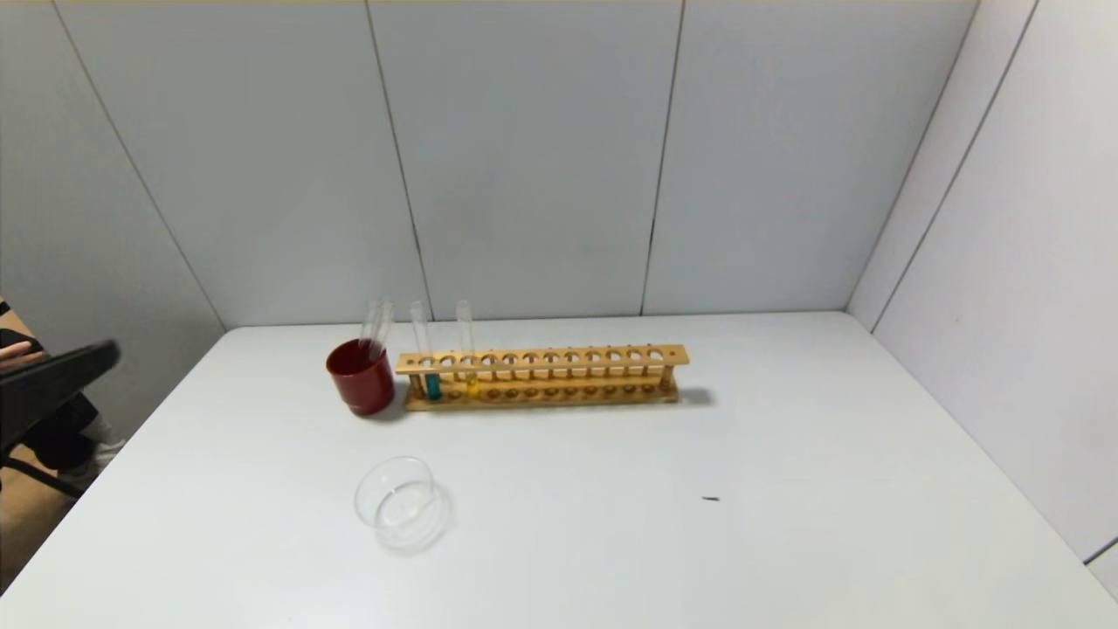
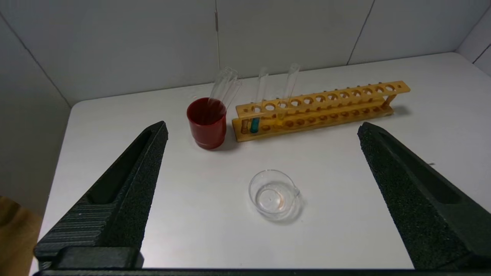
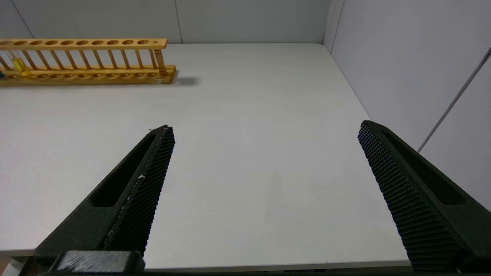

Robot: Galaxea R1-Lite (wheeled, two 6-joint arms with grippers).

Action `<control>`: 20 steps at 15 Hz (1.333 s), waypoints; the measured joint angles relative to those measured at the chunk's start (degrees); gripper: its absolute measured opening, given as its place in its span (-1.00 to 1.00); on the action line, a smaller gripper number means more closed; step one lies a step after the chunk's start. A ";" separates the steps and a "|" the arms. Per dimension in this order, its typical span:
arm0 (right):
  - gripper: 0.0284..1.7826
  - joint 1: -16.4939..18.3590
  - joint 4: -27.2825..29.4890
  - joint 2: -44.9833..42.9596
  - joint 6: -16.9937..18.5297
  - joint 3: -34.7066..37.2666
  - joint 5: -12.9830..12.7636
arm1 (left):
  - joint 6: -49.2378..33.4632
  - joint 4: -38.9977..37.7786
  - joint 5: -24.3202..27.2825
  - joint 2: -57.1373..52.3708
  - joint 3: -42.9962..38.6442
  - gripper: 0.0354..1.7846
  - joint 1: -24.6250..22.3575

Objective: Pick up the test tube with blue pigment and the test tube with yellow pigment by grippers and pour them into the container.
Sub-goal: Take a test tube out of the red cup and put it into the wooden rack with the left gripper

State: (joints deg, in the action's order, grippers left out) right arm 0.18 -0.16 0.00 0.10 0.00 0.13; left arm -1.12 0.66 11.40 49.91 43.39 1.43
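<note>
The test tube with blue pigment (image 1: 431, 383) and the test tube with yellow pigment (image 1: 471, 381) stand upright at the left end of a wooden rack (image 1: 559, 358). They also show in the left wrist view as the blue tube (image 2: 254, 124) and the yellow tube (image 2: 282, 114). The container (image 1: 397, 502), a clear glass dish, sits in front of the rack, also in the left wrist view (image 2: 274, 195). My left gripper (image 2: 262, 126) is open and empty, well short of the dish. My right gripper (image 3: 266, 126) is open and empty over bare table at the right front edge. Only my left gripper shows in the head view.
A dark red cup (image 1: 361, 377) with colourless tubes (image 1: 376, 321) stands left of the rack. Grey walls close the back and right. My left gripper and a person's hand (image 1: 22, 352) are off the table's left edge. A small dark speck (image 1: 710, 499) lies on the table.
</note>
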 joint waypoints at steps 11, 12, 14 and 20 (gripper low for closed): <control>0.96 -0.02 0.00 0.00 0.00 0.00 0.02 | -2.56 -22.19 0.78 37.55 1.18 0.96 6.17; 0.96 -0.02 0.00 0.00 0.00 0.00 0.02 | -2.56 -23.89 0.80 39.50 0.82 0.96 6.53; 0.96 0.02 0.00 0.00 0.00 0.00 0.02 | -2.57 -26.84 0.78 43.14 0.41 0.96 7.08; 0.96 0.02 0.00 0.00 0.00 0.00 0.02 | -3.95 -33.27 0.67 51.75 0.46 0.96 8.41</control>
State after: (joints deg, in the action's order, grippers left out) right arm 0.21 -0.16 0.00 0.10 0.00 0.16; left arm -5.07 -32.61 12.07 101.66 43.85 9.84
